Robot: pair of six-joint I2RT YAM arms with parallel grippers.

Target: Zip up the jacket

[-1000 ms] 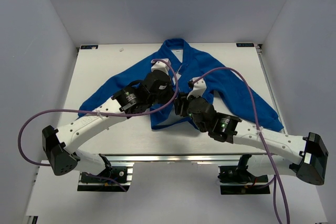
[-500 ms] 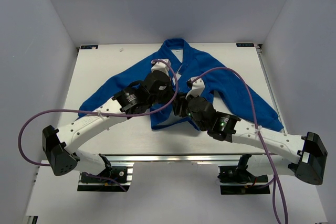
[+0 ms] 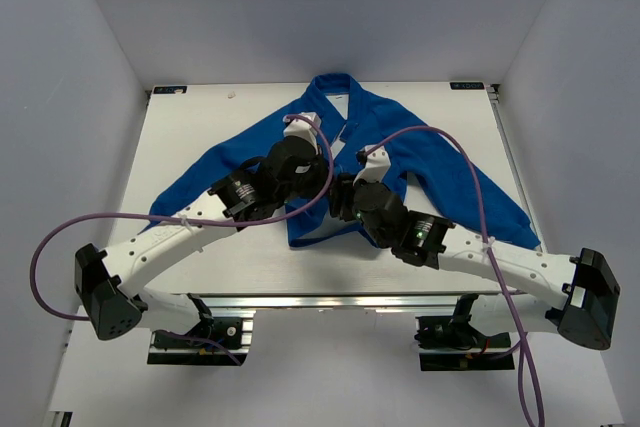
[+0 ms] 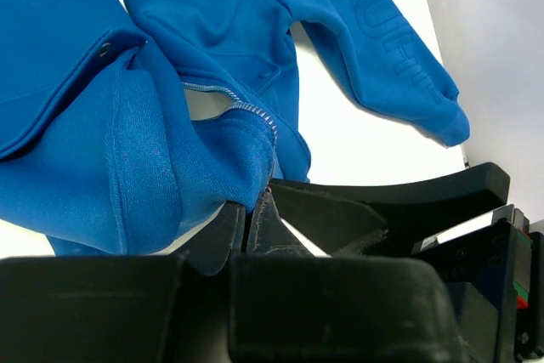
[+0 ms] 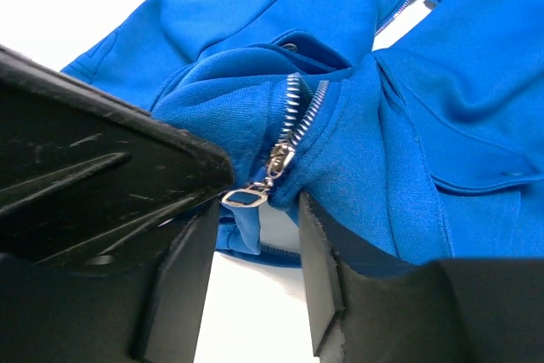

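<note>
Jacket (image 3: 440,162): flat on table (image 3: 200,112), collar far, zipper barely started.
Left gripper (image 4: 252,210): pressed together, pinching the hem (image 4: 212,176) beside the zipper.
Right gripper (image 5: 253,244): spread, pull (image 5: 245,197) between its jaws, unclamped.
Risk: closing off-centre misses the small pull; if the hem slips, fabric bunches and jams the zipper.

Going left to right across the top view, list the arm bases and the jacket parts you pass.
jacket sleeve end → left arm's base → jacket collar → right arm's base → other sleeve end

Robot lab cell: white table (image 3: 180,127) boxed by plain pale walls (image 3: 300,7), aluminium rail (image 3: 330,301) at its near edge
</note>
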